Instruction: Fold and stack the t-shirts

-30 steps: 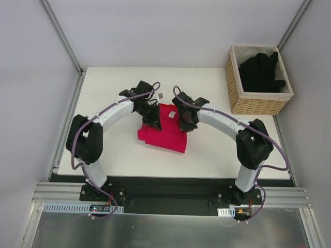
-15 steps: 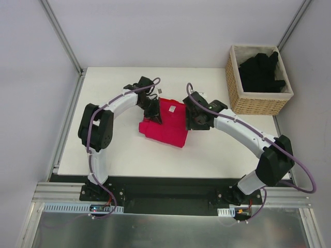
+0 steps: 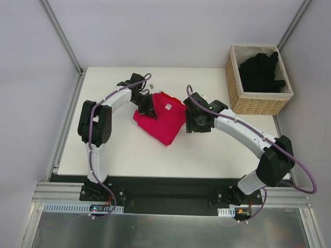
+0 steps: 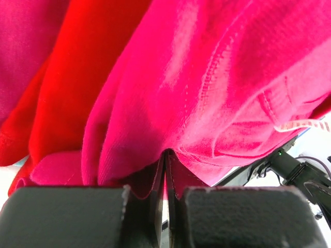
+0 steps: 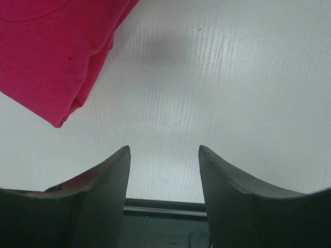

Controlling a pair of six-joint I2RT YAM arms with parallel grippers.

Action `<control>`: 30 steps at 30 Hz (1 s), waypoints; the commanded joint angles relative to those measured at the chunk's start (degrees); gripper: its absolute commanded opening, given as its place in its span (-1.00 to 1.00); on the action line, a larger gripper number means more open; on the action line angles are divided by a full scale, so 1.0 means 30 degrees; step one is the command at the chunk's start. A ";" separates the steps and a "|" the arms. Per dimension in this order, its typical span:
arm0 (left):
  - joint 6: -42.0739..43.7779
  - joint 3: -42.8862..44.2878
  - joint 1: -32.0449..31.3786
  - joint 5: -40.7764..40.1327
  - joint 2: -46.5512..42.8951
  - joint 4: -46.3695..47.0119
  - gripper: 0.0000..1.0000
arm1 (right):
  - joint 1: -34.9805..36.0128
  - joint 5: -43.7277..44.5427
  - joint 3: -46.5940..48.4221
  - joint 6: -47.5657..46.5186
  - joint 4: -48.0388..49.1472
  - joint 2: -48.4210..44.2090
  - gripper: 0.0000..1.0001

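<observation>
Top view: a folded magenta-pink t-shirt [image 3: 161, 123] is lying near the centre of the white desk [image 3: 119, 150], turned so that one corner is pointing toward the bottom of the frame, with its small white label [image 3: 168, 107] facing up near the upper edge. The left hand [image 3: 145, 109] is resting at the shirt's upper left edge. In the left wrist view, this hand [image 4: 165, 157] is pinching a fold of the pink cloth, with its fingers [image 4: 67, 217] pressed together. Brighter red cloth [image 4: 77, 77] is showing toward the left of that frame. The right hand [image 3: 196, 126] is sitting just beside the shirt's right edge. In the right wrist view, this hand [image 5: 164, 151] is standing spread and holding nothing over bare desk, with the shirt [image 5: 51, 57] at upper left. Black t-shirts [image 3: 261, 72] are lying in the wicker basket [image 3: 258, 106] at upper right.
</observation>
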 commanded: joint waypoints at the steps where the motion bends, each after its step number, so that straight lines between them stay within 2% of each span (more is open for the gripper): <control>1: 0.0214 0.0228 -0.0168 0.0829 -0.0831 0.0113 -1.00 | 0.0040 -0.0119 0.0137 -0.0214 0.0032 -0.0652 0.15; 4: 0.0390 0.0228 -0.0080 0.1649 -0.2555 0.0026 -0.99 | 0.0012 0.0232 0.0369 -0.0827 0.0444 -0.0742 0.15; 10: -0.0341 0.1573 0.0389 0.3084 -0.6307 -0.0091 -1.00 | -0.0047 0.0791 0.3004 -0.2963 0.1702 -0.1766 0.15; 14: -0.1015 0.2249 0.0506 0.3350 -0.7952 -0.0209 -0.99 | -0.0310 -0.0291 0.4003 -0.4019 0.2992 -0.2120 0.20; 16: -0.1075 0.1814 0.0506 0.2653 -0.8948 -0.0238 -1.00 | -0.0689 -0.1485 0.4033 -0.4372 0.3374 -0.1624 0.20; 17: -0.1075 0.1549 0.0535 0.2328 -0.9329 -0.0238 -1.00 | -0.0837 -0.2075 0.4062 -0.4433 0.3375 -0.0664 0.16; 20: -0.1074 0.0319 0.0798 0.1391 -1.0618 -0.0209 -1.00 | -0.1014 -0.3806 0.4501 -0.4754 0.3491 0.0777 -0.23; 21: -0.1075 -0.0003 0.0886 0.1272 -1.1231 -0.0238 -1.00 | -0.1014 -0.4477 0.4647 -0.4784 0.3841 0.1622 -0.42; 23: -0.1133 -0.0824 0.1033 0.0979 -1.1849 -0.0238 -1.00 | -0.1014 -0.5827 0.5115 -0.5047 0.4223 0.2389 -0.69; 24: -0.1191 -0.1117 0.1150 0.0861 -1.2432 -0.0238 -1.00 | -0.1014 -0.6150 0.5320 -0.5135 0.4515 0.3321 -0.90; 25: -0.1250 -0.1642 0.1180 0.0773 -1.2699 -0.0238 -1.00 | -0.1014 -0.6820 0.6047 -0.5252 0.4547 0.3794 -0.98; 30: -0.1572 -0.3139 0.1239 0.0421 -1.3988 -0.0209 -1.00 | -0.0955 -0.8436 0.8219 -0.5722 0.4664 0.6607 -0.98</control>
